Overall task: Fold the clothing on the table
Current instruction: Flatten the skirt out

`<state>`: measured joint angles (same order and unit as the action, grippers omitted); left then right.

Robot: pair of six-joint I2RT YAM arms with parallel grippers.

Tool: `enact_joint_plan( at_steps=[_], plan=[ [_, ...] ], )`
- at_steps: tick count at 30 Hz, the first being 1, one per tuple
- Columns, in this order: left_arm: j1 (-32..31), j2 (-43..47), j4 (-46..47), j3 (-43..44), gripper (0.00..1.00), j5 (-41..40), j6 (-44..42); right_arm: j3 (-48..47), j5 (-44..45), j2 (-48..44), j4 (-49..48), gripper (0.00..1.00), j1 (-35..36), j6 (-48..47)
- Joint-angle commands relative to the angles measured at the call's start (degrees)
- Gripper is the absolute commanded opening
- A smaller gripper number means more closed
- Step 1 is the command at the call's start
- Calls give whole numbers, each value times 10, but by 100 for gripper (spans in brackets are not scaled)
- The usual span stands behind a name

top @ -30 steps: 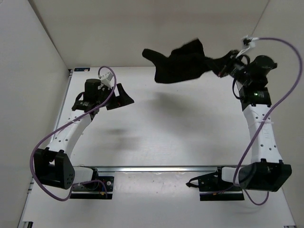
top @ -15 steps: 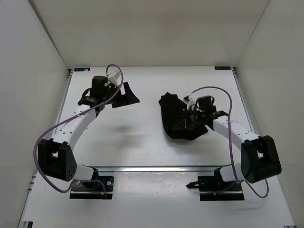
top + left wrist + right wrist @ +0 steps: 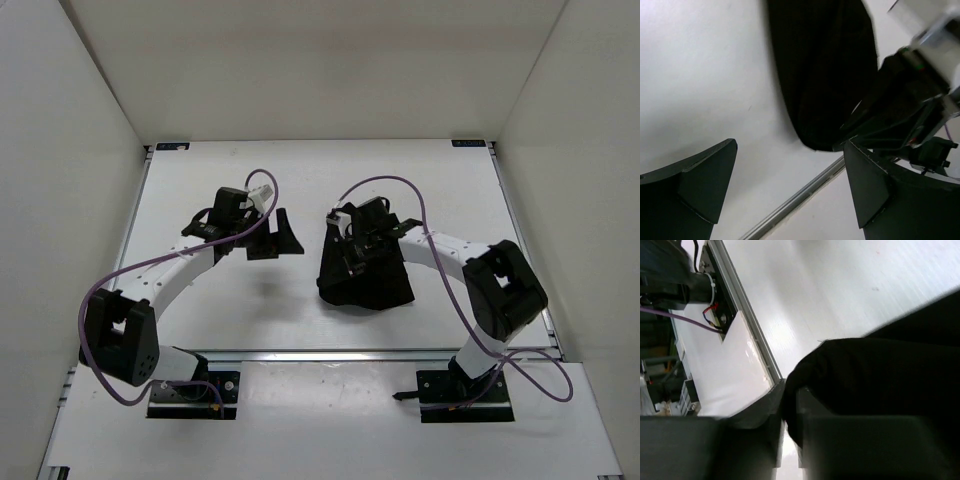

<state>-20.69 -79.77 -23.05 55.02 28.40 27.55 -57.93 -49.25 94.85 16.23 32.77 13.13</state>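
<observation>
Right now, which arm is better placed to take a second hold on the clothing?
Left, probably. The left fingers stand open and empty, close beside the clothing on its left side without touching it. The right fingers are shut on the clothing, so that arm is occupied.

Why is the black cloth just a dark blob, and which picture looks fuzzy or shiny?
Top external view: sharp and evenly lit, with soft shadows on the table, but the clothing is so dark its folds vanish. Left wrist view: the right arm at top right is smeared. Right wrist view: glare whitens the table beside the rail.
</observation>
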Motion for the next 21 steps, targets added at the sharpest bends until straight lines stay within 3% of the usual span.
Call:
enact_joint_plan(
  at_steps=[1, 2, 3, 7, 10, 13, 18, 21],
  plan=[
    [37, 65, -17, -40, 99, -17, 5, -67, -14, 14, -16, 23, 47, -12],
    [47, 71, -23, -42, 99, -11, 3, -65, 3, 7, -2, 36, 51, -16],
    [48, 72, -28, -47, 99, -11, -1, -61, 10, 3, -3, 40, 56, -13],
    [16, 78, -31, -62, 98, -5, 8, 36, 23, -89, -59, 73, 16, 69],
    [-16, 84, 12, -90, 99, 9, 47, 103, 82, -192, -66, 87, -24, 105],
    [-39, 93, 58, -127, 99, 17, 85, 165, 153, -297, -24, 87, -126, 136],
    [-50, 60, 59, -119, 94, 12, 85, 267, 155, -438, 42, 84, -309, 157],
    [-59, 27, 49, -97, 88, 19, 82, 303, 169, -458, 80, 84, -342, 155]
  ],
)
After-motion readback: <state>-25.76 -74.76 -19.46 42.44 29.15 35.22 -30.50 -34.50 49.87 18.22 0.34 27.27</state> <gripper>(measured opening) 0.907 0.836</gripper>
